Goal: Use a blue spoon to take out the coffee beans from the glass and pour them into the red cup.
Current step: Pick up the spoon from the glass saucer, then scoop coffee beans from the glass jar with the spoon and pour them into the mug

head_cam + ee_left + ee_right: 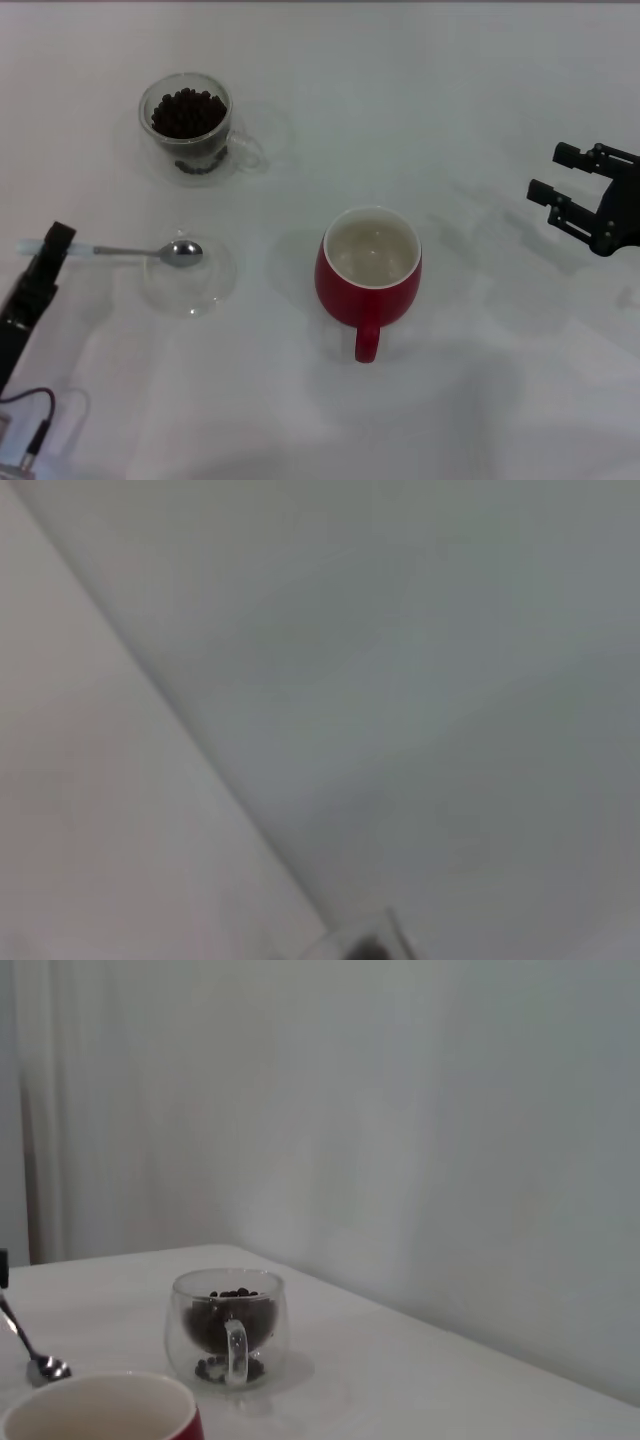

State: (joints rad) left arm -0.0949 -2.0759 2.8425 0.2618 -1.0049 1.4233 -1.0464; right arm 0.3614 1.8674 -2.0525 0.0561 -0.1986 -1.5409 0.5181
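left pincer (pixel 58 242) at blue spoon (pixel 135 251) handle

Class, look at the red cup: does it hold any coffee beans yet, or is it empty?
Empty. The red cup stands upright with a bare cream inside; the coffee beans sit in the glass.

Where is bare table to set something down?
Bare: between the red cup and the right tool, and in front of the cup. Crowded on the left: glass, blue spoon on its saucer, left tool.

Clear saucer (pixel 205 292), white table (pixel 480 400)
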